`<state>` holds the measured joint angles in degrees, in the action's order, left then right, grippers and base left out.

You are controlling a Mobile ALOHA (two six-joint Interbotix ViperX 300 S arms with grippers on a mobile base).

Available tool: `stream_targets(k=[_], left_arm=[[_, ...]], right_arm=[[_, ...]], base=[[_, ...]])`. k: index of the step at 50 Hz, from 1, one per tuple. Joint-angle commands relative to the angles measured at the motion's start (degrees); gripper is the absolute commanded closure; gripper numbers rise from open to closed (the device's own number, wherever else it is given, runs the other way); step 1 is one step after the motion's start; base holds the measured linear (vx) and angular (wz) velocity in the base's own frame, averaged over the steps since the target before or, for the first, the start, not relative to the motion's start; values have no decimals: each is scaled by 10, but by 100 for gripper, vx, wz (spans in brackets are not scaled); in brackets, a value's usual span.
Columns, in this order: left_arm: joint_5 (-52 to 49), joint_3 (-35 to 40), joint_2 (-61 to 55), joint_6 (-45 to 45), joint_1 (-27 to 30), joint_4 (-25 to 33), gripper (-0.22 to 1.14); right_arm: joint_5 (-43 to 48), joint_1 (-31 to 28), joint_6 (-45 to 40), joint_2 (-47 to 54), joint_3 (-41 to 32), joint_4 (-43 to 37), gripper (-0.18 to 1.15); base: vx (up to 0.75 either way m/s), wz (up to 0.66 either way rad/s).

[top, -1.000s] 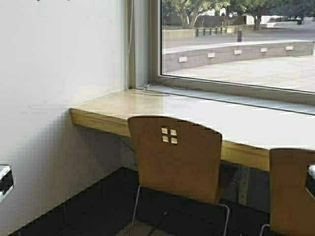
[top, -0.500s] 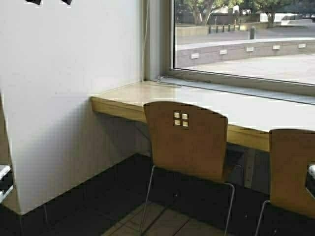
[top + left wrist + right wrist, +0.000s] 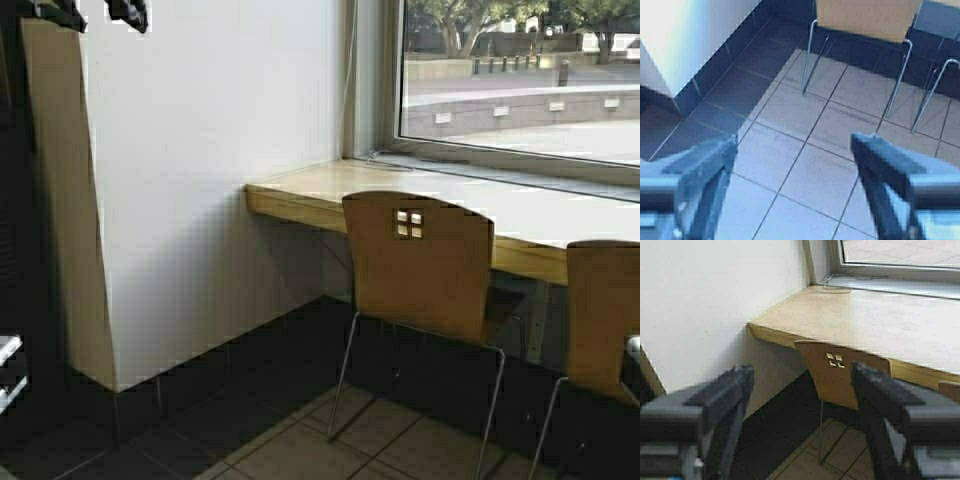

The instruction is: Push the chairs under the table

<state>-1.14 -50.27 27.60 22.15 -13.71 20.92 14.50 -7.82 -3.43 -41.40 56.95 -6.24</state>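
Backing off and swinging left, the robot shifts the whole scene rightward. Left chair (image 3: 420,265) sits tucked against the table (image 3: 300,205), probably far enough; the right chair (image 3: 603,315) is cut off. Left gripper (image 3: 795,165) and right gripper (image 3: 802,395) both gape, empty, clear of everything.

The tiled floor (image 3: 805,165) in front of the robot is open, with room to move up to the near chair (image 3: 420,265). That chair stands in front of the table (image 3: 300,195), and its back blocks the gap under the table edge. A second chair (image 3: 605,315) stands just beside it on the right, with a thin gap between them. A white wall (image 3: 220,180) closes off the left side, right up to the table's end.
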Motion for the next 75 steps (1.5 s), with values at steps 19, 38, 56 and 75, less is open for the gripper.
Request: stream_targets(k=[19, 38, 56, 75], left_arm=[[17, 9, -6, -11, -2, 0, -7], [18, 11, -21, -11, -1, 1, -7], [18, 17, -28, -16, -1, 2, -7], [18, 18, -45, -13, -2, 0, -7]], right_arm=[[5, 0, 1, 25, -24, -3, 4], [1, 1, 2, 48, -25, -12, 4], [0, 1, 1, 52, -22, -13, 4], [-9, 0, 0, 69, -28, -21, 4]], base=[[-39, -14], [-37, -27], [-30, -11], [-28, -16]])
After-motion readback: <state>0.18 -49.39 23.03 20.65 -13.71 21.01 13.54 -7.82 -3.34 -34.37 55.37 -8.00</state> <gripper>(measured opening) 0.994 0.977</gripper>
